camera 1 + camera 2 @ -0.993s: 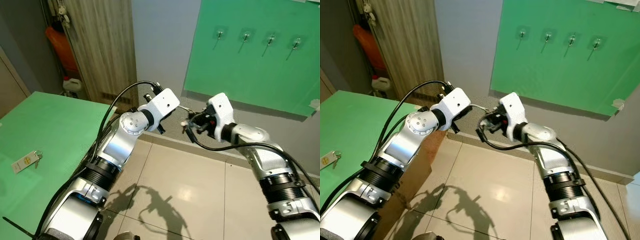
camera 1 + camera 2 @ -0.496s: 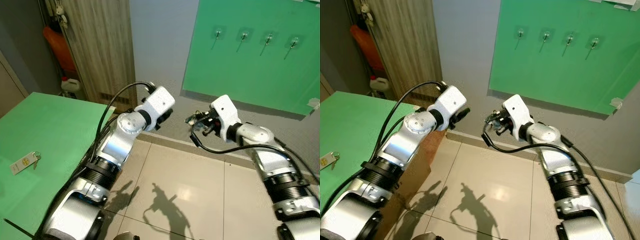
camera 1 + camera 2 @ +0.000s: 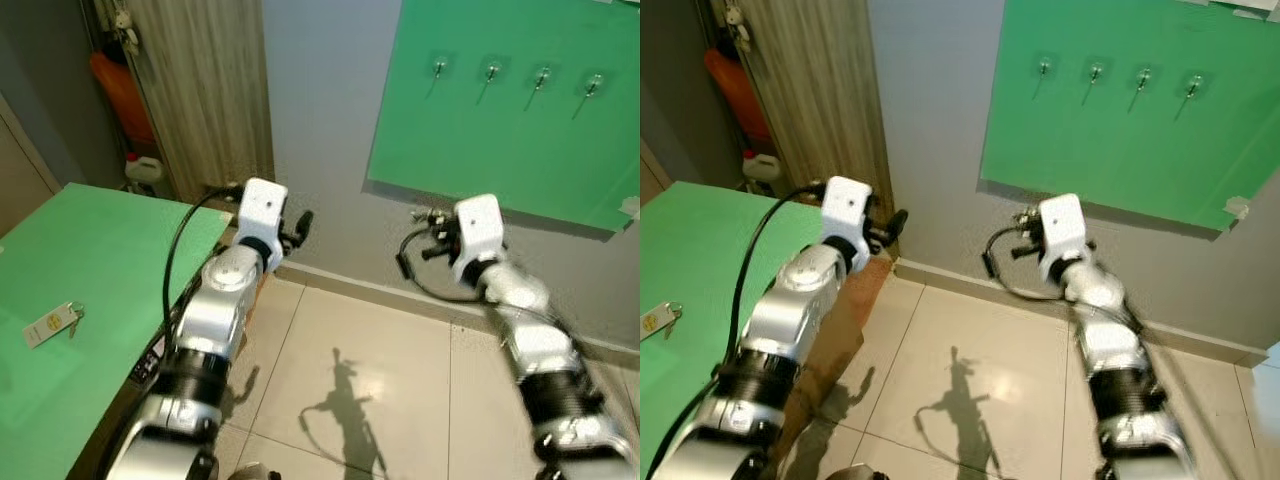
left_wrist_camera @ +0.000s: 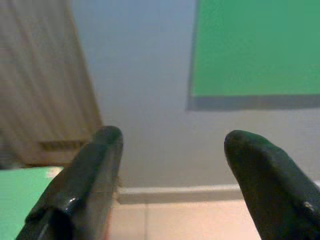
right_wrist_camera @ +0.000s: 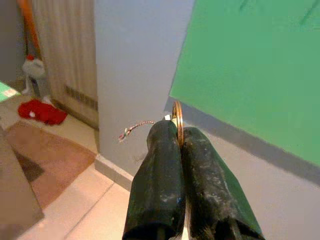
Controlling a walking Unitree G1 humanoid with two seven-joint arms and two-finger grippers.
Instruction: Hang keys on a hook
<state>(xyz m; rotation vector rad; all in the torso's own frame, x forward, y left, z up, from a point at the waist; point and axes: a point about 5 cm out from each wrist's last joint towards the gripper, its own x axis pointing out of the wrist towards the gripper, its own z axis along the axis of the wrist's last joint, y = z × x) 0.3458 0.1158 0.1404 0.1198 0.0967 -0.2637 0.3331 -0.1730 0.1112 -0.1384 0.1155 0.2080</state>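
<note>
The right gripper (image 5: pixel 180 137) pinches the key ring (image 5: pixel 177 121), seemingly firmly. Left gripper (image 4: pixel 170 150) is open, empty. Raise the ring squarely to a hook (image 3: pixel 439 70), slowly.

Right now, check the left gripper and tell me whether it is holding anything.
No: in the left wrist view the left gripper stands open, with only bare wall and floor between its fingers.

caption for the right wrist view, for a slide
Right claw shut on a key ring, facing the green wall board.
</note>
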